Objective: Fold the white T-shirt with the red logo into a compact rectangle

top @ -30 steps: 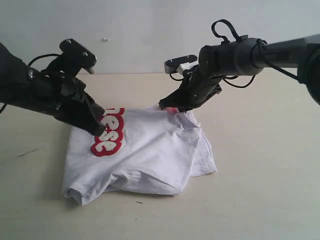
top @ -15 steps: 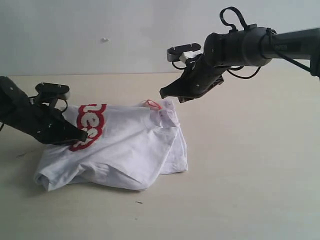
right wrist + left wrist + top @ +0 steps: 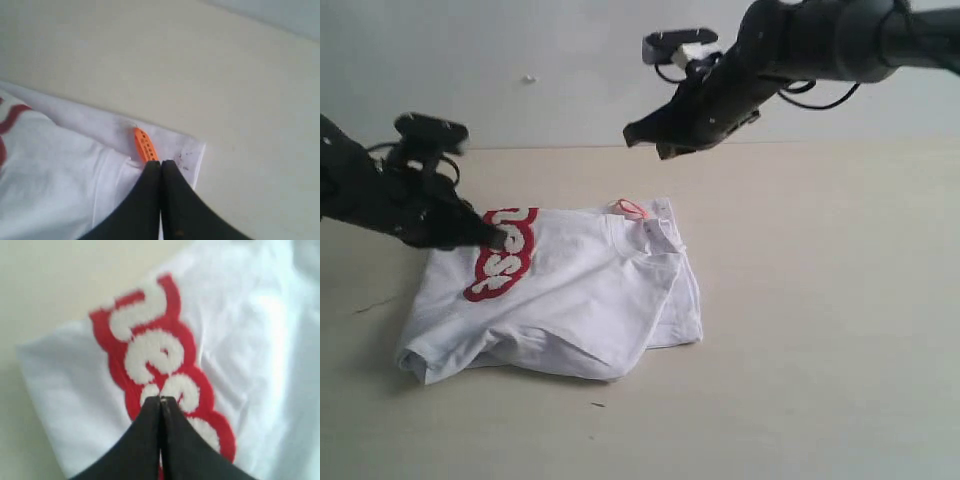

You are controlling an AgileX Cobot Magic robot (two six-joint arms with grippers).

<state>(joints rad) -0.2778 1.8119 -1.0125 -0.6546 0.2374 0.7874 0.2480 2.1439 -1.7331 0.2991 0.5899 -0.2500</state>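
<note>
The white T-shirt point(image 3: 580, 290) lies folded in a rough bundle on the table, with part of the red logo point(image 3: 500, 256) showing on its left side. An orange neck tag point(image 3: 630, 209) sticks out at its far edge. My left gripper point(image 3: 497, 238) is shut, its tips just over the logo point(image 3: 155, 350), and no cloth shows between the fingers. My right gripper point(image 3: 645, 138) is shut and hangs well above the shirt's far edge. In the right wrist view the tag point(image 3: 145, 145) and shirt point(image 3: 50, 175) lie below the right gripper's point(image 3: 161, 162) tips.
The beige table point(image 3: 820, 350) stretches to the right and front of the shirt. A pale wall point(image 3: 570, 60) stands behind it. A small dark speck point(image 3: 597, 404) lies near the front.
The right gripper has risen high above the shirt. The left gripper dropped low and left, dragging the shirt leftwards, then lifted slightly. The shirt now lies flatter.
</note>
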